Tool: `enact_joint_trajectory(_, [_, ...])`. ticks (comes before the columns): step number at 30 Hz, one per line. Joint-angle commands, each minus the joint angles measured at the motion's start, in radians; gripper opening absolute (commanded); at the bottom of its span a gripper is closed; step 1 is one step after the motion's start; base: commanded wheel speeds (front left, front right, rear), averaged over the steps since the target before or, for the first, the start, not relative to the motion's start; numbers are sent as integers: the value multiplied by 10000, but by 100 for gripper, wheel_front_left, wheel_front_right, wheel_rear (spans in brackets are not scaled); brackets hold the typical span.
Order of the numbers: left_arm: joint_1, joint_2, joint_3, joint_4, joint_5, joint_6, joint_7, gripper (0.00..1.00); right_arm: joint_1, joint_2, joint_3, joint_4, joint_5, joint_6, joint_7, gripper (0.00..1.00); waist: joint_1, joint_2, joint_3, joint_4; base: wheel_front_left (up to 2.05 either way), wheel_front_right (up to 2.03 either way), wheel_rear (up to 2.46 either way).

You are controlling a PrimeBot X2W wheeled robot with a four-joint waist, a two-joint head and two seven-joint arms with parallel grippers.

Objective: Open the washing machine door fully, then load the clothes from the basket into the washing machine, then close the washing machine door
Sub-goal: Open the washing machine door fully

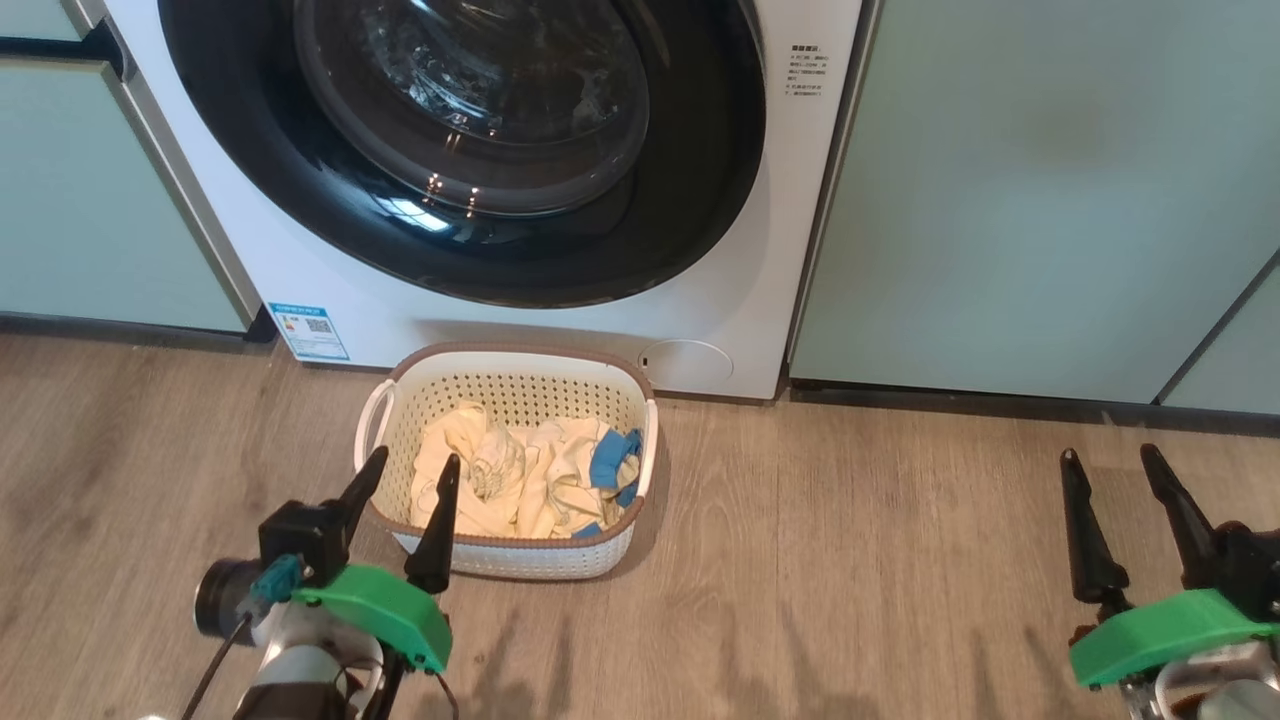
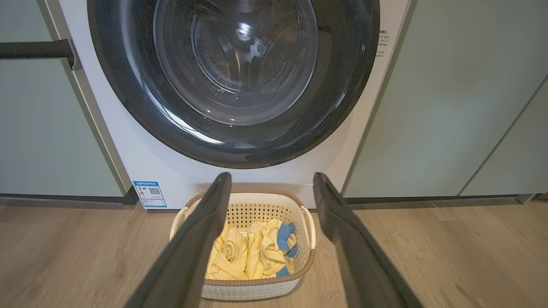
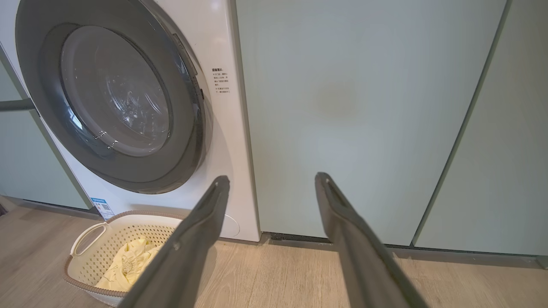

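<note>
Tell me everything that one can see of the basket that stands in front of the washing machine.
The basket is small and rectangular with rounded corners, of cream-white plastic as it looks. Its walls are perforated, its rim is brown, and a white loop handle sits on each short side. It stands upright on the wooden floor, close before the washing machine. Pale yellow clothes with blue patches lie inside it.

Pale green cabinet panels (image 1: 1040,190) beside wooden floor (image 1: 850,560)
</note>
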Motion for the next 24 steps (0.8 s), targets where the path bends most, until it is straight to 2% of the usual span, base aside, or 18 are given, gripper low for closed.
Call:
enact_joint_trajectory(1, [-592,220,334,-355,88,70,-65,100,-489,-47,185,-351,55,-30,-109,100,0,-1,9,-2,0,0,0])
enact_joint_trajectory(6, [-601,204,341,-407,111,81,-65,100,-526,-46,187,-364,95,-30,-109,100,0,-1,88,-15,0,0,0])
enact_joint_trajectory(7, [-602,199,338,-426,120,88,-65,100,-534,-46,187,-365,102,-30,-109,75,0,-1,104,-18,0,0,0])
enact_joint_trajectory(8, [-607,193,336,-444,126,93,-65,100,-540,-46,215,-363,64,-30,-109,0,0,-1,129,-20,0,0,0])
enact_joint_trajectory(24, [-881,142,332,-652,187,74,-65,100,-860,-46,150,-280,410,-30,-109,0,0,-1,760,15,0,0,0])
